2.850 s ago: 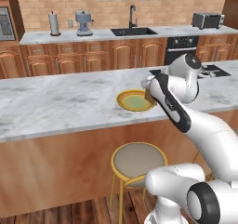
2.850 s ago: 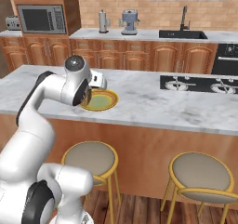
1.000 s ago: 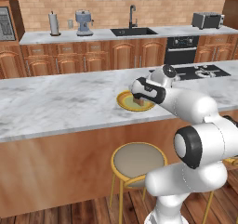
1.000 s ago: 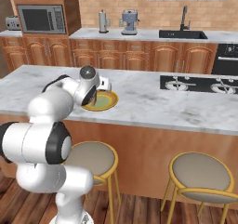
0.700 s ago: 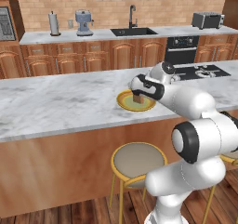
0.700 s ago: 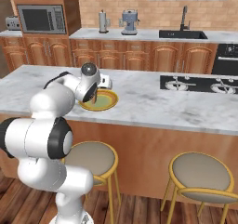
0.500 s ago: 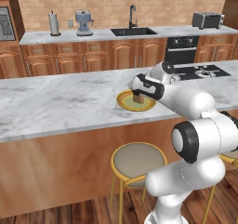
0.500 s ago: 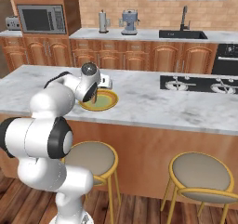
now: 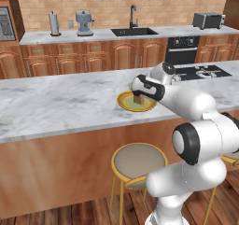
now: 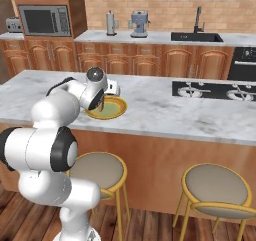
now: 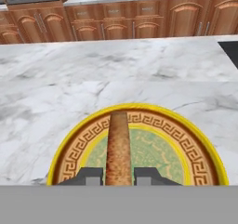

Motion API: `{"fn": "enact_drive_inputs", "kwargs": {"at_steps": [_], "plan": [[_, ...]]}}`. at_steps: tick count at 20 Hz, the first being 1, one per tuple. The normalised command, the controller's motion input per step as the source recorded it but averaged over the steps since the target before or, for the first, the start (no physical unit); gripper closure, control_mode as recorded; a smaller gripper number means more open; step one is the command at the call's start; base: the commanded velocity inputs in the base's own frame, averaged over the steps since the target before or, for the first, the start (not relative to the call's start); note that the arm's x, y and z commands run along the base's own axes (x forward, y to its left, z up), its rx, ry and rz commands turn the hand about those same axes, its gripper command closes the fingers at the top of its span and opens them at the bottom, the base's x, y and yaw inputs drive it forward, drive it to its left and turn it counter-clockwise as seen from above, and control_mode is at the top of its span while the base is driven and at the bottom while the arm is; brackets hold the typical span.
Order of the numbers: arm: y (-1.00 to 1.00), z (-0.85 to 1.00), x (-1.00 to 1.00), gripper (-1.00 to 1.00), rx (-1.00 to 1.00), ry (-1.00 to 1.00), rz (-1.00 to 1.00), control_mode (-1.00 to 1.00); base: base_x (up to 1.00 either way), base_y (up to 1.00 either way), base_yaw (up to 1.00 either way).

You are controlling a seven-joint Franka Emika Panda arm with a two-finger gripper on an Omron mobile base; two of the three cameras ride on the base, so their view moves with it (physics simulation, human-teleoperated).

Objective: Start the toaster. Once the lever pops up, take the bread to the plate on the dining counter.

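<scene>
The yellow plate [image 9: 125,105] [image 10: 118,108] [image 11: 139,109] lies on the marbled dining counter [image 9: 56,102], near its front edge. Just above the plate's middle my gripper [image 9: 138,95] [image 11: 118,176] is slightly open around the bread [image 9: 138,100] [image 11: 118,144]. The brown slice stands on edge between the two fingertips [image 11: 91,175]. Whether the slice rests on the plate I cannot tell. In the right base view my own hand hides the bread. The silver toaster [image 9: 208,19] sits far off on the back counter at the left.
A stool [image 9: 138,161] stands under the dining counter below the plate, and one more [image 10: 218,187] shows in the right base view. The cooktop [image 9: 201,73] lies to the right of the plate. Sink [image 9: 133,31], pale blue coffee machine [image 9: 84,22] and microwave [image 10: 44,20] line the back wall.
Since about three seconds ago the arm has reached out and come down over the plate with the bread. In the last second the hand only sank slightly.
</scene>
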Motion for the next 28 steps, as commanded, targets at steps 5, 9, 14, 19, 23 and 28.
{"fn": "enact_drive_inputs", "kwargs": {"at_steps": [5,9,14,19,23,28], "plan": [[0.07,-0.12,-0.08,1.0,0.0,0.0,0.0,-1.0,0.0,0.0,0.0],[0.1,-0.18,-0.08,1.0,0.0,0.0,0.0,-1.0,0.0,0.0,0.0],[0.12,-0.22,-0.03,1.0,0.0,0.0,0.0,-1.0,0.0,0.0,0.0],[0.1,-0.16,0.0,1.0,0.0,0.0,0.0,-1.0,0.0,0.0,0.0],[0.06,-0.04,0.0,-1.0,0.0,0.0,0.0,-1.0,0.0,0.0,0.0],[0.0,0.0,0.0,-1.0,0.0,0.0,0.0,-1.0,0.0,0.0,0.0]]}}
